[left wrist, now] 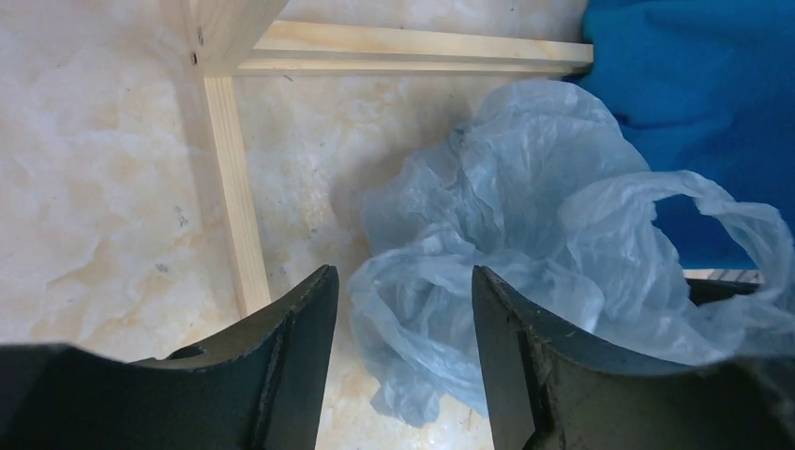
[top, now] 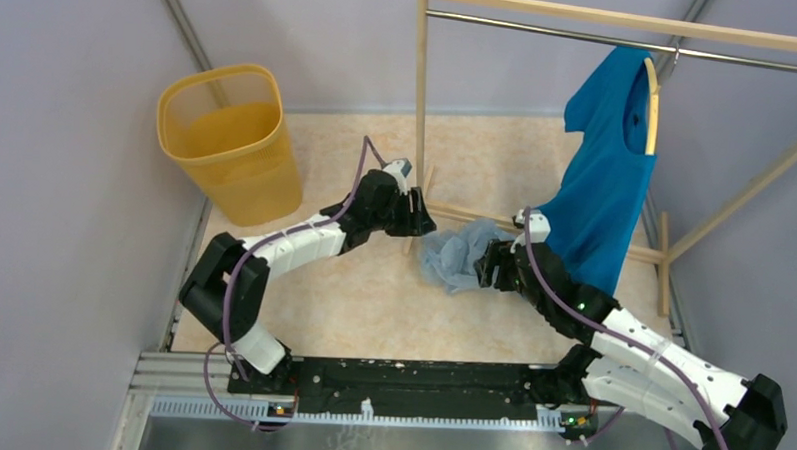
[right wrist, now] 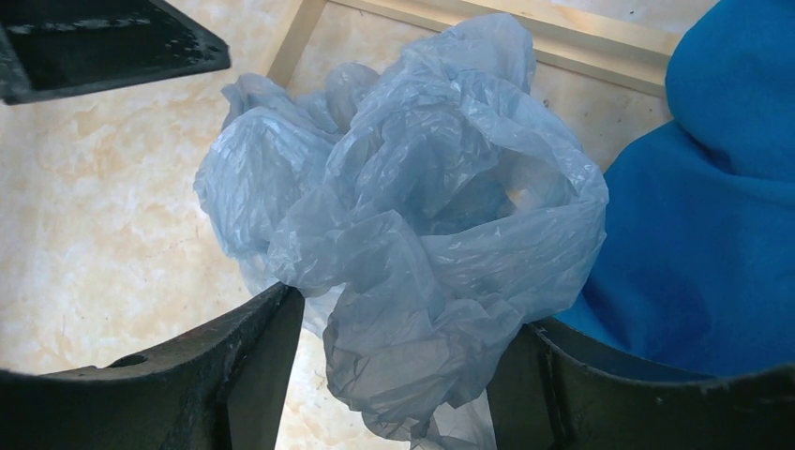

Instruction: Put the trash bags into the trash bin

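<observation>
The trash bags (top: pixel 458 255) lie as one crumpled pale blue film heap on the floor, by the foot of the wooden rack. My left gripper (top: pixel 424 226) is at the heap's left edge, my right gripper (top: pixel 485 268) at its right edge. In the left wrist view the left gripper (left wrist: pixel 403 274) stands open, a fold of the bag (left wrist: pixel 525 206) hanging between its fingers and clear of the left one. The right gripper (right wrist: pixel 410 309) is open around the bulk of the bag (right wrist: pixel 412 169), which brushes both fingertips. The yellow mesh trash bin (top: pixel 232 144) stands far left, upright.
A blue shirt (top: pixel 606 182) hangs from the wooden rack, its hem touching the bag's right side (right wrist: pixel 712 244). The rack's upright post (top: pixel 420 106) and floor bars (left wrist: pixel 412 47) stand just behind the heap. Grey walls close in both sides.
</observation>
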Robot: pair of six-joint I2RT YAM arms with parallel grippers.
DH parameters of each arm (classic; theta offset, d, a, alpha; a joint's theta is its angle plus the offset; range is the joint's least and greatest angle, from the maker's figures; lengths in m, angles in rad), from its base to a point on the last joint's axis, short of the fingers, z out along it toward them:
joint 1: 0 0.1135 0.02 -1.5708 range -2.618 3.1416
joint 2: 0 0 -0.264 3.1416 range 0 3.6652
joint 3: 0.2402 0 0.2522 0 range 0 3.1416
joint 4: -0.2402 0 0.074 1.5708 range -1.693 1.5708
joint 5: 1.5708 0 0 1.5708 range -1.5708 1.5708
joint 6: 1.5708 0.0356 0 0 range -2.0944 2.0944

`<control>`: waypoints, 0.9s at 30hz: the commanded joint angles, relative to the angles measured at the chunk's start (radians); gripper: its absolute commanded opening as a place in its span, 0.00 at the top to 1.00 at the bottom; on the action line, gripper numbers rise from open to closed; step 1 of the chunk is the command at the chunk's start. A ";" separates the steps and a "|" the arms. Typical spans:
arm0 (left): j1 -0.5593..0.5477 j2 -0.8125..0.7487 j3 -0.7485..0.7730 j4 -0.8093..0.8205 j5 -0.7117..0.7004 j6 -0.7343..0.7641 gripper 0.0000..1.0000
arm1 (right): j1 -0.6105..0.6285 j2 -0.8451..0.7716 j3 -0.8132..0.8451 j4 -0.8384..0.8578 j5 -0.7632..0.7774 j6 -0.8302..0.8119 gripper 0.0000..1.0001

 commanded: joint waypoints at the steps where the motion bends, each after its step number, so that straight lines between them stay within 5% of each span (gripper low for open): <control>1: -0.036 0.074 0.051 0.008 -0.068 0.045 0.41 | -0.005 -0.018 0.005 0.022 0.037 -0.032 0.34; 9: -0.073 0.109 0.045 0.012 -0.114 0.047 0.66 | -0.006 -0.040 0.005 0.022 0.032 -0.041 0.33; 15: -0.073 0.021 0.074 -0.102 -0.242 0.117 1.00 | -0.005 -0.041 0.038 -0.013 0.016 -0.043 0.33; 23: -0.071 -0.362 -0.093 -0.275 -0.475 0.178 1.00 | -0.005 -0.059 0.090 -0.043 0.005 -0.071 0.21; 27: -0.070 -0.520 -0.239 -0.251 -0.425 0.159 1.00 | -0.006 -0.026 0.117 -0.025 -0.036 -0.067 0.17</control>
